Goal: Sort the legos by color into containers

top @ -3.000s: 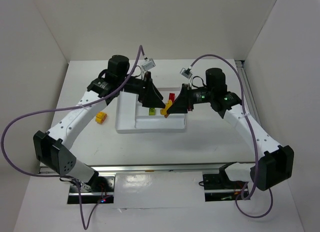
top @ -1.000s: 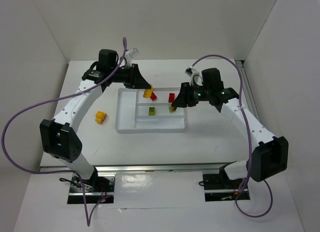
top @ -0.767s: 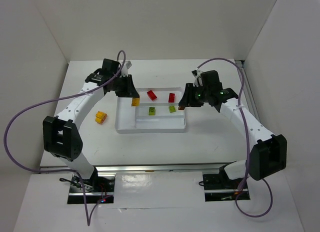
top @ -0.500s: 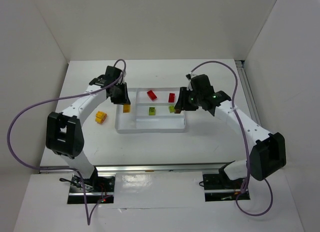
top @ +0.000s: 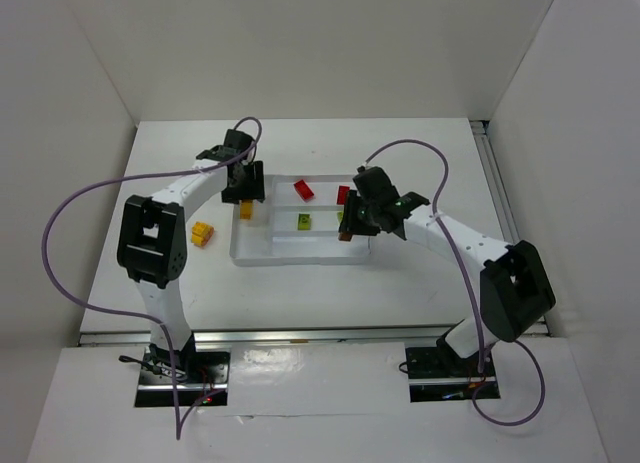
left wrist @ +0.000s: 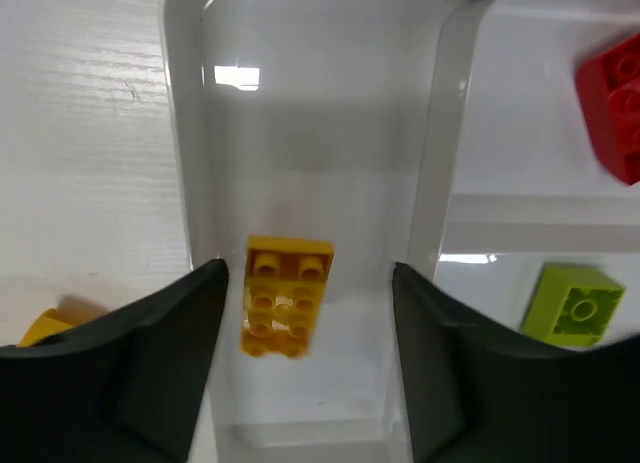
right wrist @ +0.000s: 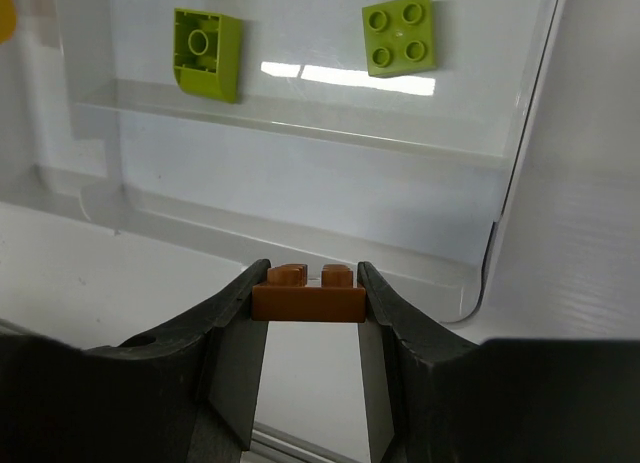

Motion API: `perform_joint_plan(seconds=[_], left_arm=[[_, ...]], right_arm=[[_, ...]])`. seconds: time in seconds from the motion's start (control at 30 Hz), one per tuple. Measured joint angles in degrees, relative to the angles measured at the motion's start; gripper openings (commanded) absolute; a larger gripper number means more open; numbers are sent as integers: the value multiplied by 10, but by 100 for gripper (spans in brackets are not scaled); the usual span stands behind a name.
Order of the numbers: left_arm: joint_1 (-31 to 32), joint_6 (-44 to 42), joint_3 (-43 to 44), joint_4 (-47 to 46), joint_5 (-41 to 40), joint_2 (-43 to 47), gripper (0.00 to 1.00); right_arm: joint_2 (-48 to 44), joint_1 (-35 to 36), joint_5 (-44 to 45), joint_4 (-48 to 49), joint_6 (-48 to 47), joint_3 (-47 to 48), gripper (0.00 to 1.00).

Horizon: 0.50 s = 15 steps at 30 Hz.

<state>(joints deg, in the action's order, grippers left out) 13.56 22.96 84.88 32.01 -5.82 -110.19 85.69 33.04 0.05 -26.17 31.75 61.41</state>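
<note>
1. From above: the shallow translucent-white plastic tray [top: 290,253] sits mid-table. The left gripper [top: 243,191] hangs over its tall left section, and the right gripper [top: 347,230] is by its near right corner.
2. Left wrist: jaws parted, gripping nothing. A small yellow plastic brick [left wrist: 288,295] is dropping into that section between the fingers, touching neither.
3. Right wrist: jaws clamped on a small orange plastic brick [right wrist: 308,295]. Two lime green plastic bricks [right wrist: 207,53] [right wrist: 402,33] are already in a narrow section beyond.

Top camera looks down from behind the arms [top: 180,193]; both wrist cameras sit close above the shared tray [top: 300,261].
</note>
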Motion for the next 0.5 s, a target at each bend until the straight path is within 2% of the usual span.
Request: perform_joint_plan(seconds=[0.07,0.13,0.23,0.3,0.33,0.4,0.43,0.5], left_arm=[[0,4,8,2,-2,0,92],[-1,5,15,3,-2,0,96],[-2,-1,17,14,-2,6,96],[-2,-2,17,24,-2,17,96],[-2,-3,17,31,-2,25,96],[-3,-4,17,40,-4,50,96],[-4,-4,17,45,-6,65,96],[-11,-4,17,57,-14,95,96]], right_arm=[[11,5,9,6,4,0,0],[23,8,14,7,5,0,0],[35,10,21,7,7,0,10],[38,12,25,8,8,0,22],[40,12,27,8,8,0,38],[44,14,31,9,8,0,50],[47,15,36,9,8,0,56],[50,17,41,9,6,0,59]])
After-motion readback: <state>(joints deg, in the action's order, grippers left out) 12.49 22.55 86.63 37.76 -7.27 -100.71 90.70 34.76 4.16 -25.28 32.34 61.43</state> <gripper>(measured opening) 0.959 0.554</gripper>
